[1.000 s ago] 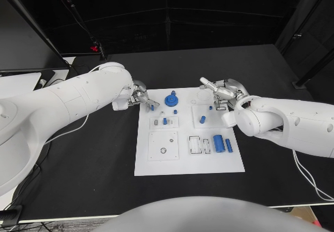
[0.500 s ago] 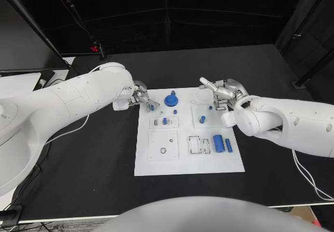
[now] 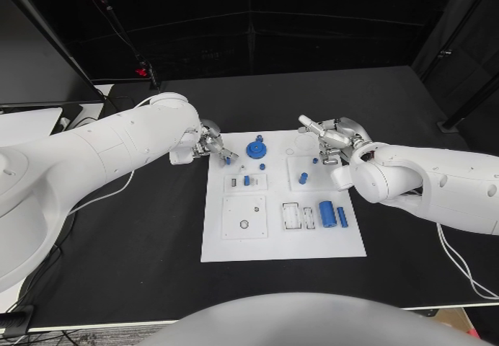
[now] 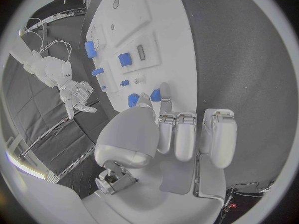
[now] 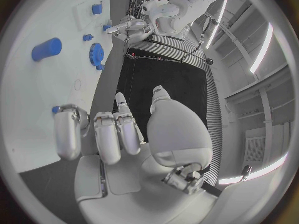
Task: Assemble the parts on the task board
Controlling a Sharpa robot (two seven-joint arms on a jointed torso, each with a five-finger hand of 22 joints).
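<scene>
Left hand [image 3: 209, 146] at far-left corner of flat white plastic task board [image 3: 280, 241], fingertips pinching small blue part [image 4: 132, 99] | right hand [image 3: 331, 137] at board's far-right edge, fingers loosely spread, holding nothing | round blue gear [image 3: 256, 151] between hands | blue cylinder [image 3: 327, 212] nearer robot

1 task board [image 3: 280, 245], 2 hands, about 8 blue parts [image 3: 327, 212]

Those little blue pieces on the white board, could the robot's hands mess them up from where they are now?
Possibly. The left hand seems to pinch a small blue part at the task board edge; a loose pinch might drop it. The blue gear stands close by, so a sideways move could knock it. The right hand hovers near the upright blue peg.
</scene>
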